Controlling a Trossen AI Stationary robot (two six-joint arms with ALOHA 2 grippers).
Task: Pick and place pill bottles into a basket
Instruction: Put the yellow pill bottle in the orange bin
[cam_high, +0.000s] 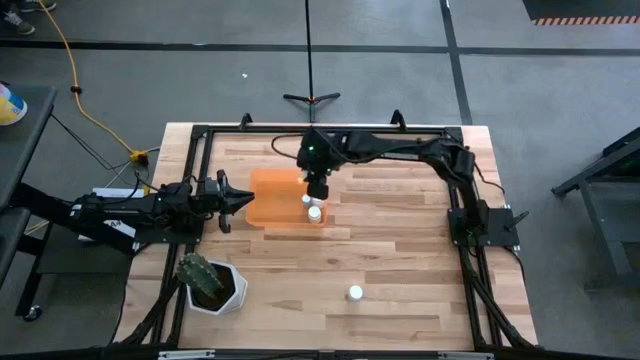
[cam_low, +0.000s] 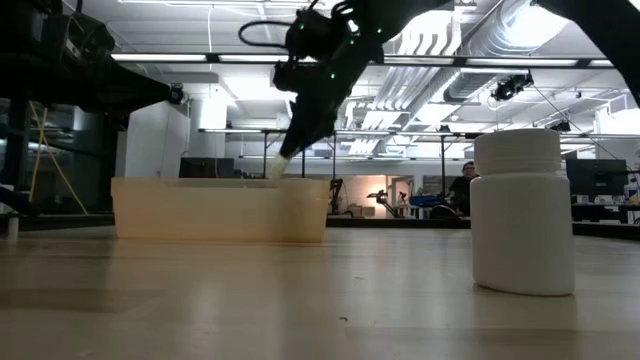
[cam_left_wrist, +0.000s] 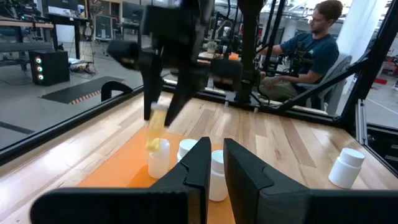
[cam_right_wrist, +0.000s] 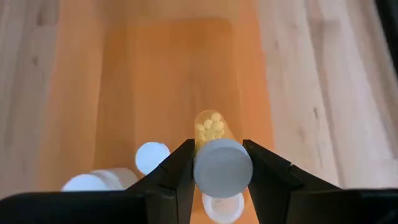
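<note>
The orange basket (cam_high: 272, 200) stands on the table left of centre; it also shows in the low view (cam_low: 220, 208). Three white pill bottles (cam_high: 312, 207) stand in its right end (cam_left_wrist: 186, 148). My right gripper (cam_high: 317, 186) hangs over them, shut on a yellowish see-through bottle (cam_right_wrist: 210, 129) with a white cap. One more white bottle (cam_high: 355, 293) stands on the table near the front edge (cam_low: 522, 212). My left gripper (cam_high: 245, 198) waits at the basket's left end, its fingers (cam_left_wrist: 199, 163) a narrow gap apart, holding nothing. My right gripper pinches the yellowish bottle's white cap (cam_right_wrist: 222, 168) between its two fingers (cam_right_wrist: 179, 174), coming from above and pointing down. The bottle (cam_left_wrist: 155, 127) hangs below the fingers, tilted, lifted clear, its lower end just above a white bottle (cam_left_wrist: 158, 160) in the basket.
A white angular pot with a green cactus (cam_high: 210, 283) stands at the front left. A black frame (cam_high: 200, 135) runs round the table. A person (cam_left_wrist: 311, 43) sits beyond the table's right side. Bare wood lies between the basket and the front bottle.
</note>
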